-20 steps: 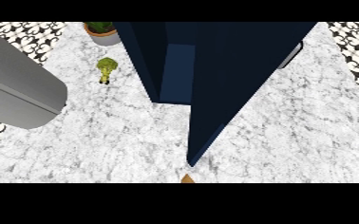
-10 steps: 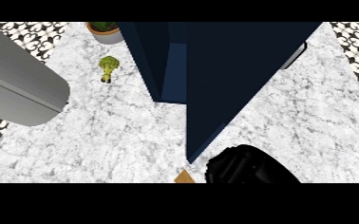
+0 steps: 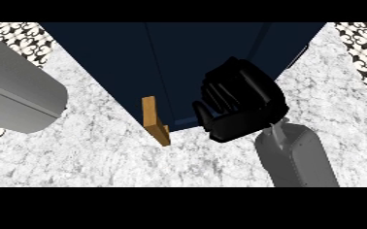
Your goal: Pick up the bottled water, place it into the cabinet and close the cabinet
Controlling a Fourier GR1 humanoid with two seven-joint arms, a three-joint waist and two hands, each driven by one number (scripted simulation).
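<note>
A tall dark navy cabinet fills the upper middle of the head view. A strip of bare wood shows at its lower left corner. My right hand is over the cabinet's lower front, with the fingers relaxed and spread against the dark panel and the thumb below them. Nothing shows in that hand. Its grey forearm comes in from the lower right. The bottled water is nowhere in view, and neither is my left hand.
A large grey rounded shape lies at the left edge. White marble counter spreads around the cabinet's base. A black-and-white patterned floor shows in the top corners.
My right hand has risen from the lower edge to the cabinet's front. The cabinet's door has swung towards shut, and the small green object and the pot are now hidden behind it.
</note>
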